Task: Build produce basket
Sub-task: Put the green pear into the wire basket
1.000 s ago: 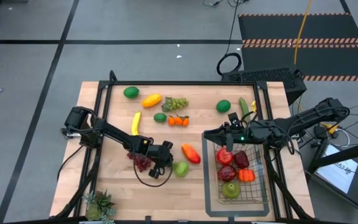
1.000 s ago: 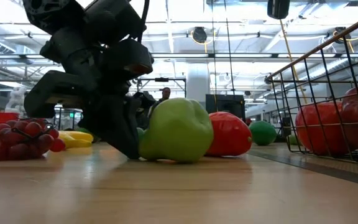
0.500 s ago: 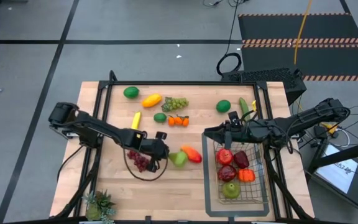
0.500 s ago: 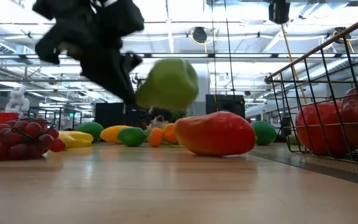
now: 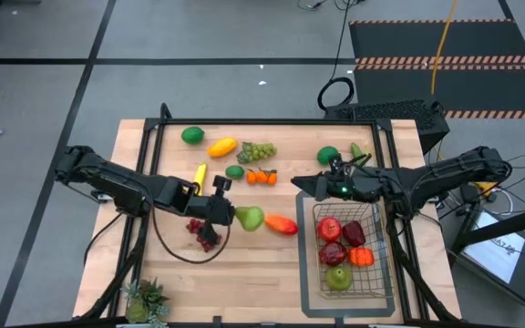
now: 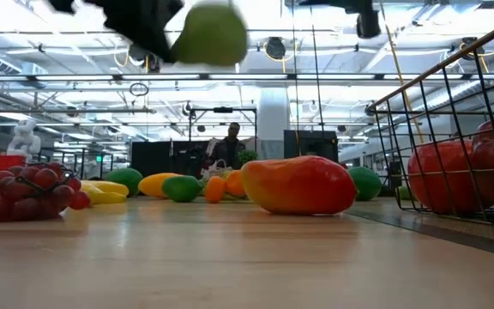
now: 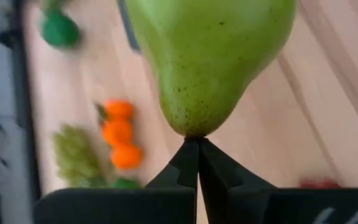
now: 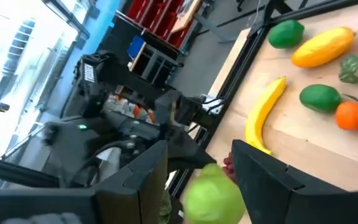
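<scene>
Risk: left gripper (image 5: 230, 216) pinches green pear (image 5: 250, 218) by its narrow tip only, lifted above table (image 5: 162, 273); it could slip & roll. Mango (image 5: 281, 224) lies btwn pear & wire basket (image 5: 349, 278). Right gripper (image 5: 310, 185), jaws apart & empty, hangs near basket's far end, in the way.

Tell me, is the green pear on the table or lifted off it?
Lifted: the left hand is shut on the green pear, which hangs well above the table.
</scene>
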